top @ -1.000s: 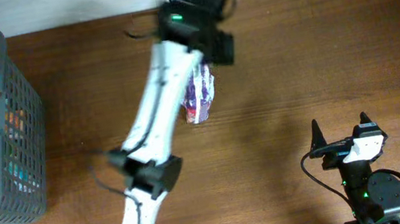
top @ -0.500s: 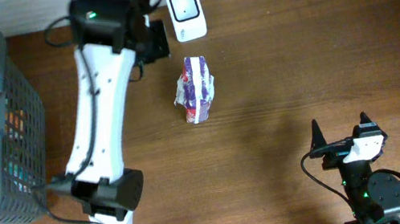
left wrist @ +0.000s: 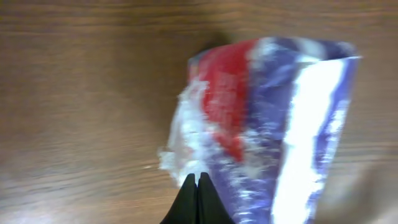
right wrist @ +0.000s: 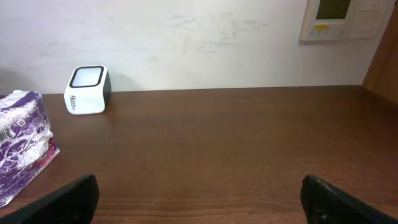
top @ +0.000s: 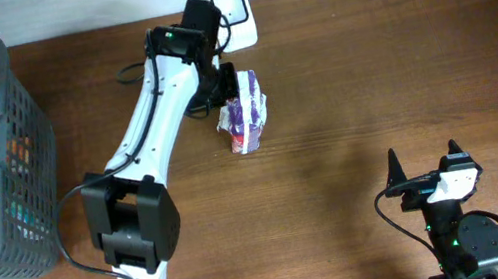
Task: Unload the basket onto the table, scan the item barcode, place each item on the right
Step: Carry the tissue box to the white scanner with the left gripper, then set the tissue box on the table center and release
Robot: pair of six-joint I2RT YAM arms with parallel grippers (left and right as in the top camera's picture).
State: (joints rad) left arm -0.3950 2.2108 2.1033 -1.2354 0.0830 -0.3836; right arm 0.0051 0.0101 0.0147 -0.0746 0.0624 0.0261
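packet [top: 244,112] lies on table [top: 367,59] just beside scanner [top: 235,15]. left gripper [left wrist: 197,180] pinched shut at its crinkled edge; we cannot tell if film is caught. we should open, straddle packet body, then turn barcode to scanner. right gripper [top: 425,163] wide, idle.

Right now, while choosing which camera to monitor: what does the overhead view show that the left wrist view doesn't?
Only overhead: the basket, the white scanner, the open right tool. Both: the left tool, shut, tips at the edge of the packet; that purple-and-white packet on the wooden table.
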